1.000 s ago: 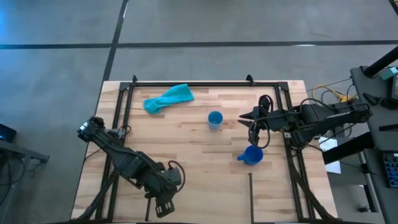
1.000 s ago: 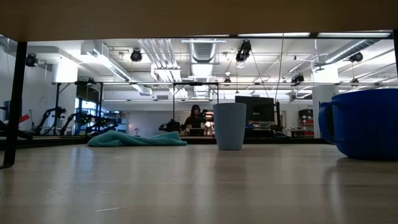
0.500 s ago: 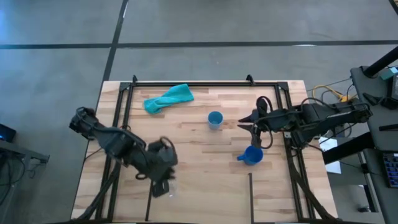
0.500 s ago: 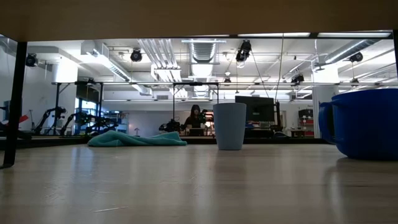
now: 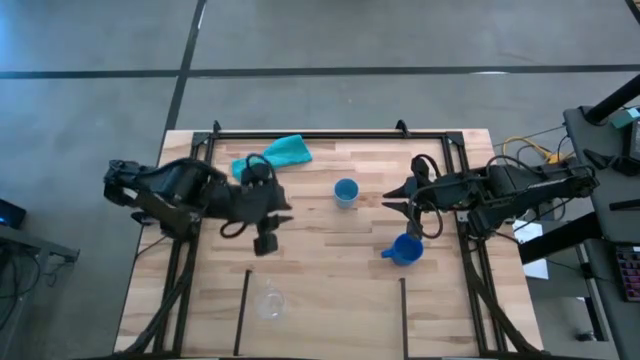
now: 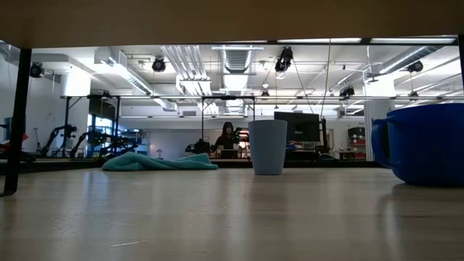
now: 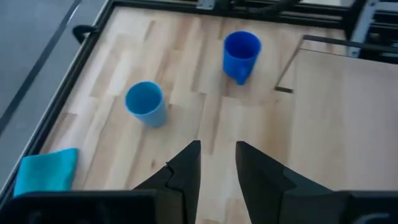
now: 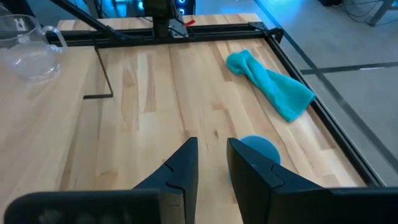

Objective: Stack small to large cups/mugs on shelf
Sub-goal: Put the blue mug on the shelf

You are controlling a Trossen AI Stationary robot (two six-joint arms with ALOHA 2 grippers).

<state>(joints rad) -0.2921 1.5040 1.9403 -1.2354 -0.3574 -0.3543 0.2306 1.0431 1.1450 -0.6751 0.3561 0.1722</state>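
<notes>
From above, the clear glass cup sits on the pale wood shelf section between two short black rods, likely as the stack's start. The left tool hangs empty, fingers narrowly parted. The right tool, narrowly parted too, hovers between the light blue handleless cup and the dark blue handled mug.

At bench level, the mug is cut off at the edge; neither tool shows.

The left wrist sees both blue vessels ahead.

The right wrist's fingers partly hide the light cup; the clear one is faint.

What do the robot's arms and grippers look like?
Both arms are dark, almost black, and built from chunky jointed sections. Thin black cables loop beside the left gripper and the right gripper. Each gripper has two flat, dark fingers with angled, pointed tips. No markings show.
</notes>
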